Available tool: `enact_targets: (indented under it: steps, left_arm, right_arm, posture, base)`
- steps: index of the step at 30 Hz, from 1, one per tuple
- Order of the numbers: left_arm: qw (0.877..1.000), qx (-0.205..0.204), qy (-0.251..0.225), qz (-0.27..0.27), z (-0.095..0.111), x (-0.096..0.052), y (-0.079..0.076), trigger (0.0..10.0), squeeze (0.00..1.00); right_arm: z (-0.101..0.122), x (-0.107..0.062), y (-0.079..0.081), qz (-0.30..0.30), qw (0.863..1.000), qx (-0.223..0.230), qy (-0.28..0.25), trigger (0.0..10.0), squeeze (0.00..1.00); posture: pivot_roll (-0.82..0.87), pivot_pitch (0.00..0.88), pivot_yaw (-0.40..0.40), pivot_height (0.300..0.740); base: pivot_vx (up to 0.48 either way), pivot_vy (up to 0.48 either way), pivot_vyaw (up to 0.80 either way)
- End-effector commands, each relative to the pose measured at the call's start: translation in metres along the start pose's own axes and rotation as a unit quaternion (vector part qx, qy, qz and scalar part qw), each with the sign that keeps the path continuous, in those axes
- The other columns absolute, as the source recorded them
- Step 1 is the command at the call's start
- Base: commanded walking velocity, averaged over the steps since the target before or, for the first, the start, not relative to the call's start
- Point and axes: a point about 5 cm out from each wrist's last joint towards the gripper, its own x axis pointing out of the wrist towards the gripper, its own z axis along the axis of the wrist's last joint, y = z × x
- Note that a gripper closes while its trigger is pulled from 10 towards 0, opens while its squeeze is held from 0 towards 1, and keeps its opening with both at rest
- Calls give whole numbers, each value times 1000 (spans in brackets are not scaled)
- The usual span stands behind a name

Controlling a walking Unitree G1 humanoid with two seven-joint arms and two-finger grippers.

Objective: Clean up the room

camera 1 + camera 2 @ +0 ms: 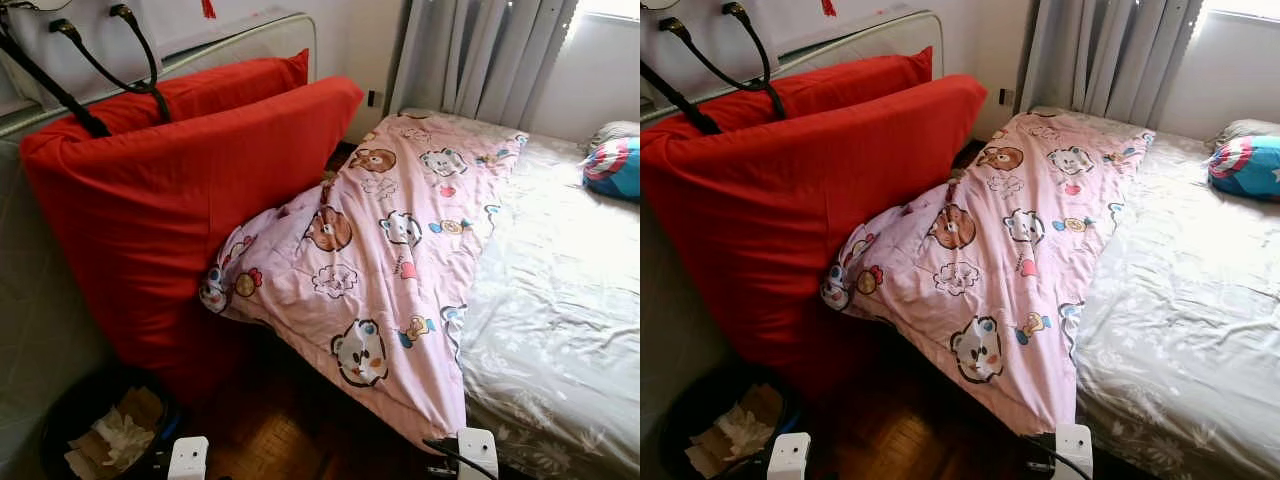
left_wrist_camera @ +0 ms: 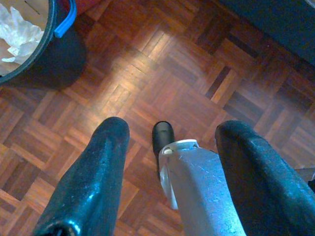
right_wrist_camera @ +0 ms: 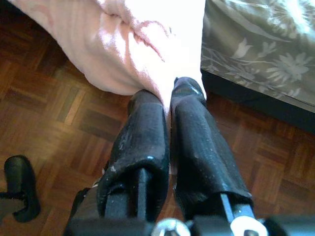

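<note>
While we are pinching the pink cartoon-print quilt [image 1: 380,260] at its 6 o'clock corner | right gripper [image 3: 170,105] clamped on soft, floppy fabric | left gripper [image 2: 172,147] hanging agape

We find no words, numbers, labels or brand names that we can read anywhere here. The pink quilt [image 1: 385,250] carries only cartoon bears and small drawn motifs, without lettering we can make out. The blue cushion [image 1: 612,166] near the window bears a round shield emblem with a white star inside red and white rings, a sign but no text.
</note>
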Motion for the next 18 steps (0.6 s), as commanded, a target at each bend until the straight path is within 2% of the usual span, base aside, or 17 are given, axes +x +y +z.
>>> enact_targets:
  steps: [1,2,3,10,11,14,15,18]
  left_arm:
    - [1000,2,11,-3,-5,-1,-1,10000,0]
    - [1000,1,11,-3,-5,-1,-1,10000,0]
    - [1000,1,11,-4,-5,-1,-1,10000,0]
    - [1000,1,11,-5,-4,-1,-1,10000,0]
    - [1000,1,12,-5,-4,0,-1,10000,0]
    - [1000,1,12,-6,-4,0,-2,10000,0]
    - [1000,1,12,-6,-4,0,-2,10000,0]
    - [1000,1,13,-7,-5,0,-2,10000,0]
  right_arm:
    - [-2,0,-1,2,1000,0,10,10000,227]
    - [-2,0,-1,3,1000,0,12,10000,725]
    - [-2,0,-1,4,1000,1,13,10000,757]
    - [-2,0,-2,4,1000,-5,15,10000,725]
    - [-2,0,-2,3,1000,-5,16,10000,663]
    - [-2,1,-2,5,1000,-4,17,10000,655]
    - [-2,1,-2,7,1000,-4,19,10000,0]
    - [-3,1,-1,16,1000,-1,24,10000,0]
  posture:
    - [1,0,-52,740]
    - [1,0,-52,740]
    - [1,0,-52,740]
    - [1,0,-54,740]
    - [1,0,-54,740]
    - [1,0,-54,740]
    - [0,0,-55,740]
    - [0,0,-56,740]
  base:
    - [0,0,0]
    - [0,0,0]
    - [0,0,0]
    - [0,0,0]
    - [0,0,0]
    - [0,0,0]
    - [0,0,0]
    - [0,0,0]
